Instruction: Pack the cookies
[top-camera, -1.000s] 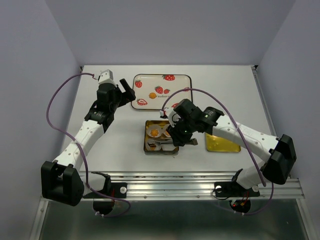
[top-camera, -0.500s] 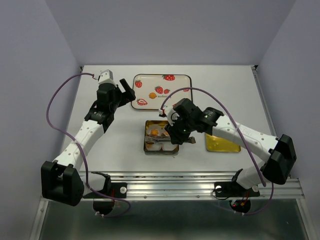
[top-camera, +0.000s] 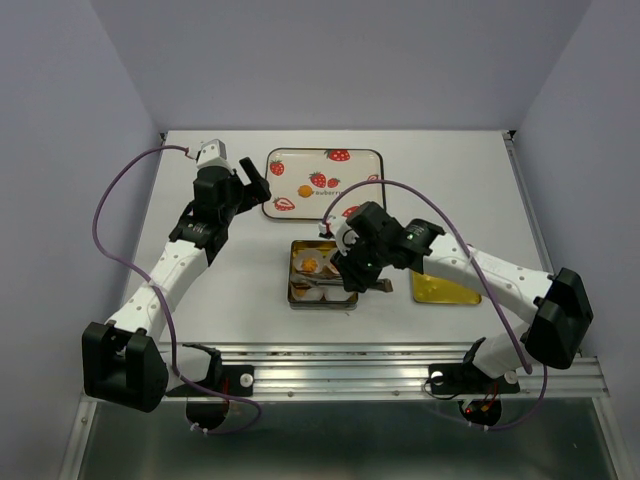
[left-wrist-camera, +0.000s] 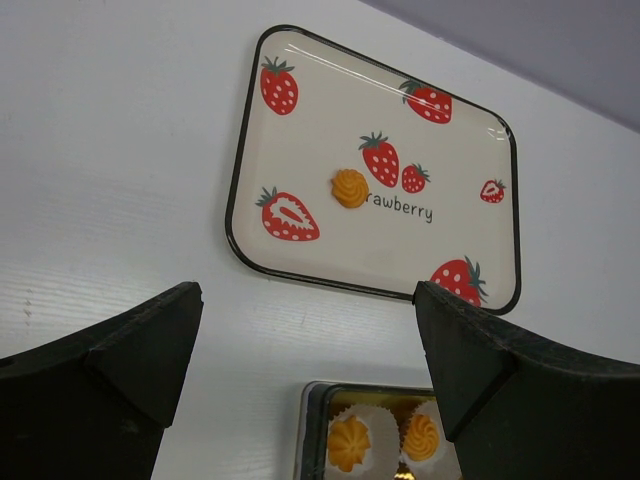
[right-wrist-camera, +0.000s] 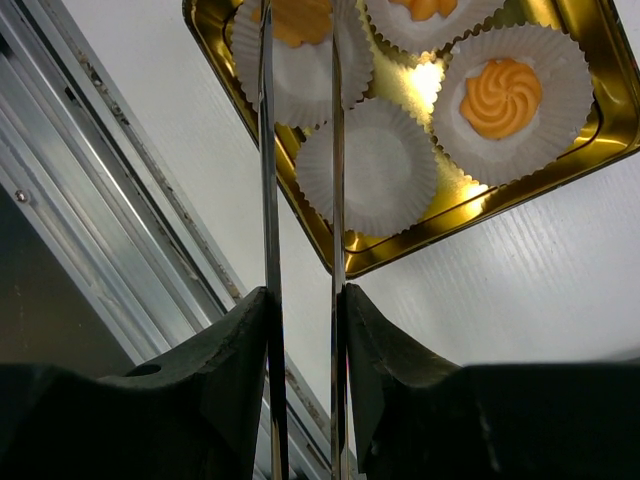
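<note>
The square gold tin (top-camera: 294, 297) holds white paper cups. In the right wrist view three cups hold cookies (right-wrist-camera: 500, 95) and one cup (right-wrist-camera: 370, 165) is empty. A fourth cookie (left-wrist-camera: 350, 187) lies on the strawberry tray (left-wrist-camera: 320, 130); it also shows in the top view (top-camera: 305, 190). My right gripper (right-wrist-camera: 303, 300) is shut on metal tongs (right-wrist-camera: 266, 150), whose tips reach over a filled cup at the tin's edge. In the top view the right gripper (top-camera: 352, 278) hangs over the tin. My left gripper (left-wrist-camera: 305, 330) is open and empty, above the table by the tray's left edge.
The tin's gold lid (top-camera: 445, 288) lies on the table right of the tin, under the right arm. The tray (top-camera: 322, 151) sits at the back middle. A metal rail (right-wrist-camera: 100, 200) runs along the table's near edge close to the tin.
My right gripper has shifted slightly over the tin with the tongs. The left arm has not moved.
</note>
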